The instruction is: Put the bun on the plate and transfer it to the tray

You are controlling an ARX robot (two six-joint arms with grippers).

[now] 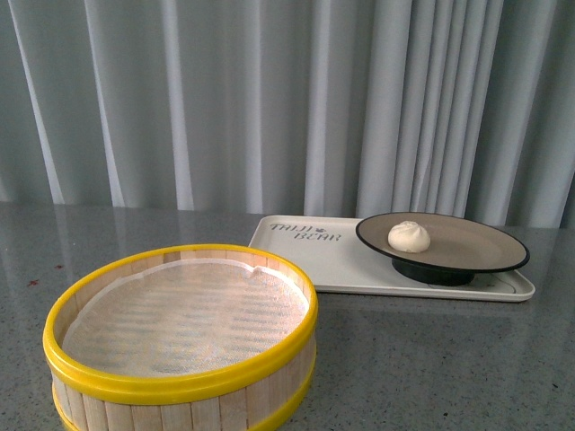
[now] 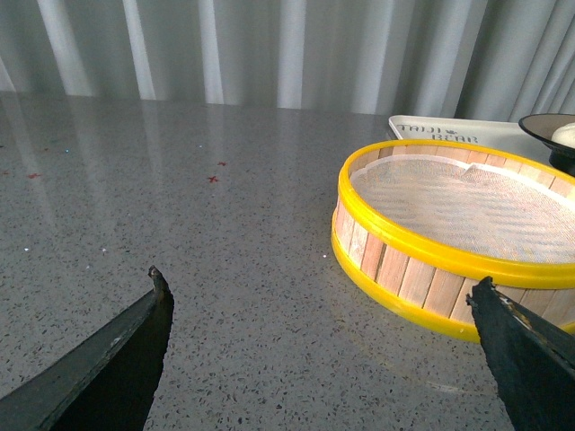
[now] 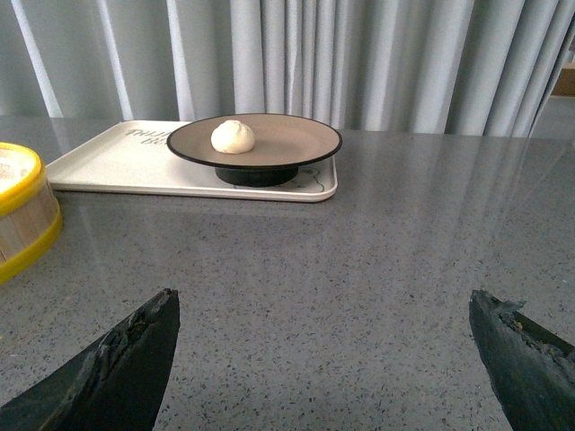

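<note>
one bun (image 1: 409, 236) sits on the plate (image 1: 467, 256), left of the plate's centre in the front view, pleated top upward. the plate rests on the tray (image 1: 296, 256) at the right middle of that frame, covering the tray's right-hand portion and leaving the lettered left end bare. judged from this layout, both stated steps appear complete: bun on plate, plate on tray.

the steamer basket (image 1: 180, 337) occupies the lower left of the front view, close to the tray's left end. it shows only its pale liner and holds nothing visible (consistent with it being the bun's source, though that is a judgement).

the plate stands on a dark foot, so its black rim overhangs the tray edge slightly at the right; the foot itself looks fully inside the tray rim, which keeps the load stable.

left end effector (image 2: 319, 359): fingers spread wide, nothing between them, above bare surface (image 2: 180, 224) near the basket at the right of the left wrist view.

right end effector (image 3: 323, 359): fingers spread wide, holding nothing, with the tray and plate in the upper left of the right wrist view, well apart from the fingertips. both arms are clear of the tray, so no contact risk to the plate is evident.
</note>
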